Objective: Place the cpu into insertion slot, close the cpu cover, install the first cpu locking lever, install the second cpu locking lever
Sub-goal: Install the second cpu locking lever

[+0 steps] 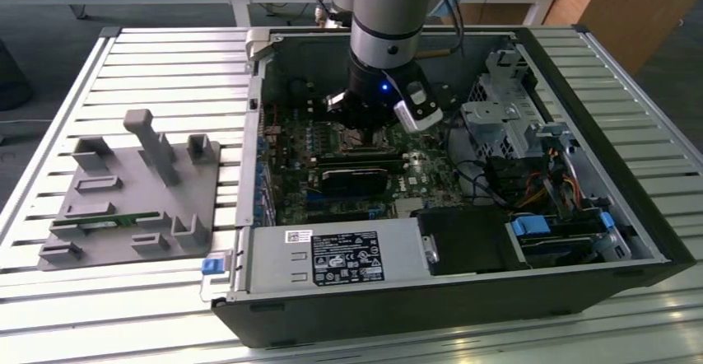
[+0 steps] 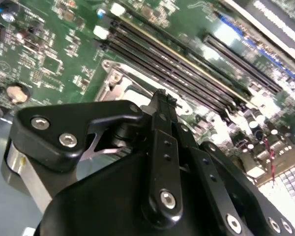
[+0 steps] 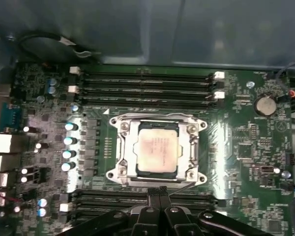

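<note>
The cpu, a square chip with a silvery top, lies flat in the insertion slot on the green board. The cpu cover, a silver frame, lies down around it, and the chip shows through its window. A thin wire lever runs along the slot's edge nearest the fingers. My gripper hangs just off that edge with its two black fingers pressed together and nothing visible between them. In the second wrist view the gripper points down at the cover. In the exterior view the arm stands over the slot inside the open computer case.
Long black memory slots flank the socket on both sides. A silver power supply sits at the case front, and a drive cage with cables is on the exterior view's right. A grey fixture block lies outside the case on the left.
</note>
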Controlling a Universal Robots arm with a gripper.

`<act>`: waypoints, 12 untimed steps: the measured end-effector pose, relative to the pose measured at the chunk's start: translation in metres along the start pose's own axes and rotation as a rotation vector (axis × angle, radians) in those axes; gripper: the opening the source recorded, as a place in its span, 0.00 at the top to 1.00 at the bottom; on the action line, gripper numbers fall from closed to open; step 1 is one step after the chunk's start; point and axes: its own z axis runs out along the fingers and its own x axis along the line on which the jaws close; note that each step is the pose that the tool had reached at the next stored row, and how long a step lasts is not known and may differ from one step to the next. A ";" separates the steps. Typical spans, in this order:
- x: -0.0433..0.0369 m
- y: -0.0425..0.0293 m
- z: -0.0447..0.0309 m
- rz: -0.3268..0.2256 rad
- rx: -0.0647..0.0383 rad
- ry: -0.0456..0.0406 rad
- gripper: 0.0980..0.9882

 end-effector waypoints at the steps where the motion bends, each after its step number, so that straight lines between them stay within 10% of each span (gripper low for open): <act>1: 0.0023 -0.0003 0.0000 0.000 0.000 0.0000 0.99; 8: 0.0067 -0.0014 0.0043 0.002 -0.001 0.0180 0.99; 12: 0.0072 -0.0055 0.0043 0.002 -0.033 0.0188 0.99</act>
